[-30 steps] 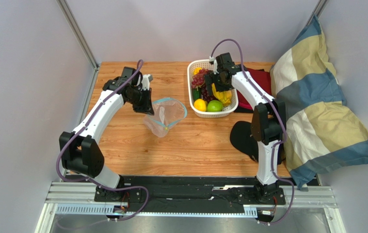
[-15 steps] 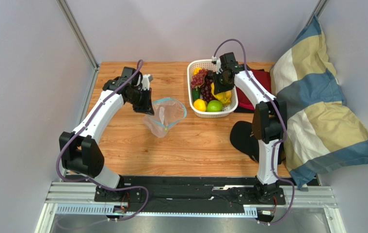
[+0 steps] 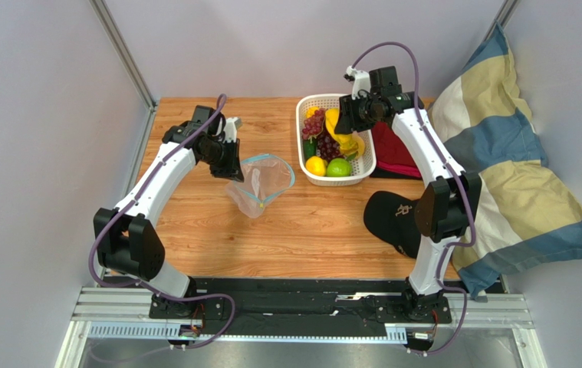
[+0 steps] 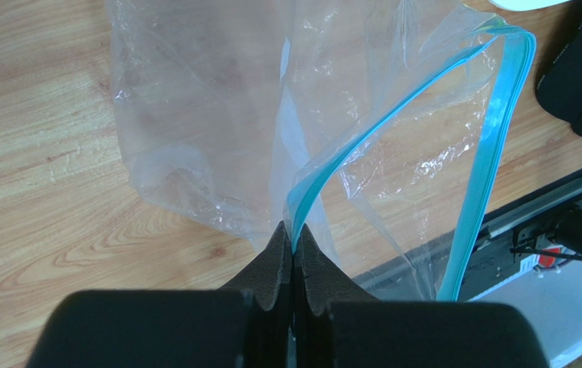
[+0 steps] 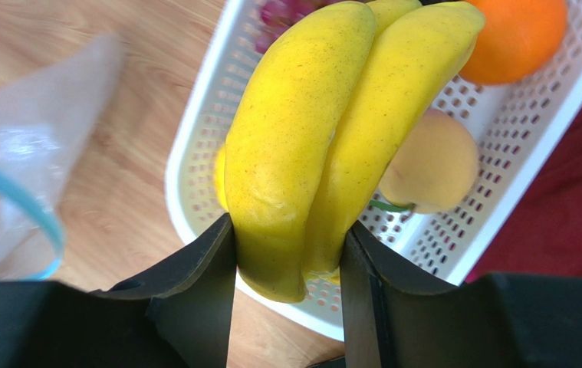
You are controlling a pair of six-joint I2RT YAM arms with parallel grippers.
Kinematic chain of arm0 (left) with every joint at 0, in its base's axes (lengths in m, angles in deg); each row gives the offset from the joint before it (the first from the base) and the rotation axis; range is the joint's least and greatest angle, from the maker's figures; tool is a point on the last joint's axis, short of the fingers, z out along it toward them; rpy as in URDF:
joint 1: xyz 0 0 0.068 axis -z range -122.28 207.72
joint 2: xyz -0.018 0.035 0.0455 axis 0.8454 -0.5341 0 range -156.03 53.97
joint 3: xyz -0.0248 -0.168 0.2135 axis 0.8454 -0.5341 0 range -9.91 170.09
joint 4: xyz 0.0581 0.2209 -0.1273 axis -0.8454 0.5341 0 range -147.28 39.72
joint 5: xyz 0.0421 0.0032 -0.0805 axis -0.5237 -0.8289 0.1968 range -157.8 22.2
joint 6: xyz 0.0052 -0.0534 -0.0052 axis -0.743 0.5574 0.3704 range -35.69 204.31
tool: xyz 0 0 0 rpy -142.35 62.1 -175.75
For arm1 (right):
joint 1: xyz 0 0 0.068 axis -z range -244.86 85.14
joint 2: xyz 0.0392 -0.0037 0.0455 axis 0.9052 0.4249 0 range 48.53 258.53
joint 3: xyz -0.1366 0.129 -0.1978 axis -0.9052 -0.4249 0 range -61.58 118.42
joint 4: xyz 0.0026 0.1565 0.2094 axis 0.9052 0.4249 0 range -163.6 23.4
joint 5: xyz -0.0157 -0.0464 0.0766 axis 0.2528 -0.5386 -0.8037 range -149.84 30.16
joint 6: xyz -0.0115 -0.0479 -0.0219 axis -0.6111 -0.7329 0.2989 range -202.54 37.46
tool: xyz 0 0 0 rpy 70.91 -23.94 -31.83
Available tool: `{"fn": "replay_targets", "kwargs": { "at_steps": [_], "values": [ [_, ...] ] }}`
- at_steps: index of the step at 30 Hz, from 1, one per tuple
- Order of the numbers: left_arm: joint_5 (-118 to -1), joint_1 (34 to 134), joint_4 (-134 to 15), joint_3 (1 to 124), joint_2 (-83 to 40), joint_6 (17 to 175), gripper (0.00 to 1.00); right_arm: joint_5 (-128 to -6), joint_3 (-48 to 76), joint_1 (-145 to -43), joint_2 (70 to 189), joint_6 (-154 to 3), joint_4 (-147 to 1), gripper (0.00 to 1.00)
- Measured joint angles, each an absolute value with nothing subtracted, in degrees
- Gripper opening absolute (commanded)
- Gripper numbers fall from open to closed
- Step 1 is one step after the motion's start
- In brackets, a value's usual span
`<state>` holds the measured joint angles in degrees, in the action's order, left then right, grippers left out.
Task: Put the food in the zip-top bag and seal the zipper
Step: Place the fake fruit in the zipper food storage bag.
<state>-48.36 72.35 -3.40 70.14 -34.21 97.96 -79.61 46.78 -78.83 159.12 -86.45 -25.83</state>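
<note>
Zip-top bag (image 3: 259, 188) hung open above surface (image 3: 309, 238), limp, crinkly. Left end effector (image 4: 294, 249) pinched zipper (image 4: 498, 115) at mouth edge. Farther back, right end effector (image 5: 286, 253) clamped banana bunch (image 5: 324, 115) near one end, over white basket (image 5: 194, 146). Bunch looked firm, smooth, likely slippery; end grip might let it swing.

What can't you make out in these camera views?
- Right wrist view: the banana bunch hides much of the white basket; the grapes are cut off by the top edge.
- Left wrist view: the zip-top bag runs past the top edge.
- Top view: the black cap's logo is too small to read.
</note>
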Motion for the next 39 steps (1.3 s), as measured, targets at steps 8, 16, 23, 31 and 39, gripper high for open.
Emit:
{"fn": "replay_targets", "kwargs": {
  "at_steps": [8, 16, 23, 31, 39],
  "values": [
    [-47.7, 72.3, -3.4, 70.1, -34.2, 97.9, 0.00, -94.3, 45.6, -78.8, 151.0, -83.6, -26.4, 0.00],
    [-45.8, 72.3, -3.4, 70.1, -34.2, 97.9, 0.00, -112.4, 36.2, -81.2, 138.9, -75.3, -34.9, 0.00],
    [-45.2, 72.3, -3.5, 70.3, -34.2, 97.9, 0.00, -120.3, 46.1, -88.8, 143.2, -89.4, -16.6, 0.00],
    [-44.1, 72.3, -3.5, 70.4, -34.2, 97.9, 0.00, -113.8, 49.8, -101.3, 147.9, -107.7, 0.8, 0.00],
    [-42.8, 72.4, -3.5, 70.4, -33.4, 97.4, 0.00, -107.1, 56.9, -101.1, 156.4, -105.4, 3.7, 0.00]
  ]
}}
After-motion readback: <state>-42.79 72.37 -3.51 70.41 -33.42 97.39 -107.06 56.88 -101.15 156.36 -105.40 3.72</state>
